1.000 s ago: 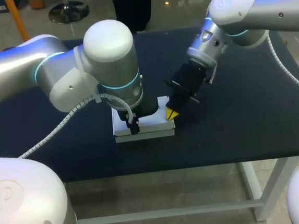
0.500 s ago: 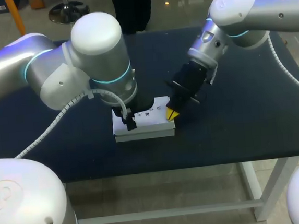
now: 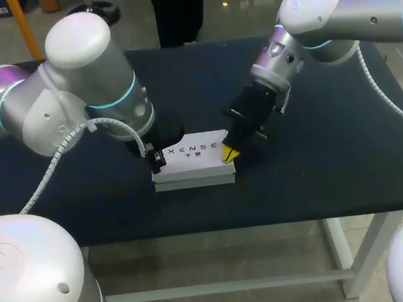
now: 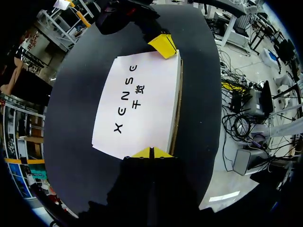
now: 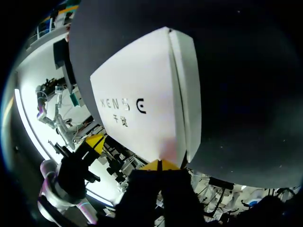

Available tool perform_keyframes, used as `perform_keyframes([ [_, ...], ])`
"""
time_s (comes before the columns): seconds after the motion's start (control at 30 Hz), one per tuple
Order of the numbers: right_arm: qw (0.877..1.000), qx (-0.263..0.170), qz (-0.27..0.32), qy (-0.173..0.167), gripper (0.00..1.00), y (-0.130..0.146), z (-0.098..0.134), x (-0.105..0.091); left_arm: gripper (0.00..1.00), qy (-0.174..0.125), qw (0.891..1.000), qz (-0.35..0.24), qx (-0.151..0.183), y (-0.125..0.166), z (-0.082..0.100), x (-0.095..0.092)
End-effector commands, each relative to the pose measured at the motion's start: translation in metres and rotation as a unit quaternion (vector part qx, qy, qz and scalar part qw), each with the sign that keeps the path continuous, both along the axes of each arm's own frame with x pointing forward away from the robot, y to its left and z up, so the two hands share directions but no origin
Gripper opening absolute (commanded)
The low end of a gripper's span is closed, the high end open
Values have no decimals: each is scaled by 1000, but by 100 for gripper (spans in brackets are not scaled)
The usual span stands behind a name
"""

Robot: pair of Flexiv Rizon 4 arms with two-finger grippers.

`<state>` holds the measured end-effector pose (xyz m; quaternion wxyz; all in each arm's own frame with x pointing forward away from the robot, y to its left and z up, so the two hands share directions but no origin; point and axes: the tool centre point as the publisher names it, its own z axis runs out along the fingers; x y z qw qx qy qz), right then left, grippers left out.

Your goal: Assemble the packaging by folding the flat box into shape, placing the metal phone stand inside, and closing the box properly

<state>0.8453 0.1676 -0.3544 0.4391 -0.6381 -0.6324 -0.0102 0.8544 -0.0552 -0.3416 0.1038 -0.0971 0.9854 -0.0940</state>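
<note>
The white box point(image 3: 192, 159) lies flat and closed on the dark table, its printed lid facing up. My left gripper point(image 4: 151, 152) is shut, with its yellow tips together at the edge of the box point(image 4: 137, 101) on its left end. My right gripper point(image 3: 230, 153) is also shut, and its yellow tips rest on the lid at the box's right end. In the right wrist view the right gripper point(image 5: 161, 164) sits at a corner of the box point(image 5: 142, 94). The metal phone stand is not in sight.
The dark table point(image 3: 330, 168) carries nothing else around the box. Its front edge point(image 3: 229, 226) runs close below the box. My left arm's bulky wrist point(image 3: 105, 96) hangs over the table's left half.
My left arm has drawn back to the left, uncovering the printed lid, and its gripper has gone from open to shut. The right arm and the box have stayed put.
</note>
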Motion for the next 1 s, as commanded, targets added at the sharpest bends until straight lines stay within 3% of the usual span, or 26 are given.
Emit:
perform_keyframes([
  [0.03,1000,-3,1,2,0,4,-6,2,0,6,1000,1,3,-2,-7,6],
  [1.0,1000,-5,-11,25,0,1,-30,6,0,42,999,5,-9,9,-43,5],
])
